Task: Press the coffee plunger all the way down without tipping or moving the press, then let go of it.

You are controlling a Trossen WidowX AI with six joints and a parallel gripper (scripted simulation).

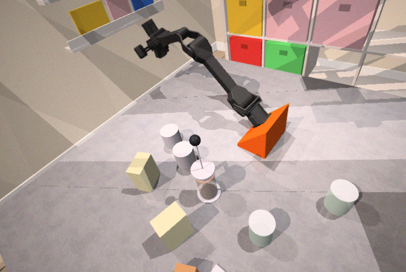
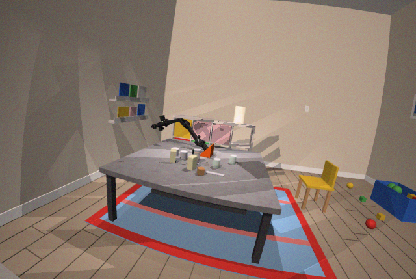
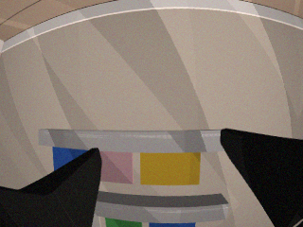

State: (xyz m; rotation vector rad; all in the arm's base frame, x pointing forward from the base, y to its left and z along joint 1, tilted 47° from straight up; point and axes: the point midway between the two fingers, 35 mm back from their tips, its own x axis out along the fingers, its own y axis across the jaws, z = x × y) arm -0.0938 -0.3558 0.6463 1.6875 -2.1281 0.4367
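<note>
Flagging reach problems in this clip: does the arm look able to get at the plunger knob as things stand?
Probably yes: the knob stands uncovered above the coffee press, and the open fingers hold nothing.

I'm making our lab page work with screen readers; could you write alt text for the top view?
A coffee press stands upright with its plunger raised, its black knob well above the lid. The black robot arm reaches away from it toward wall shelves, jaws open. Cylinders and pale yellow blocks surround the press.
</note>
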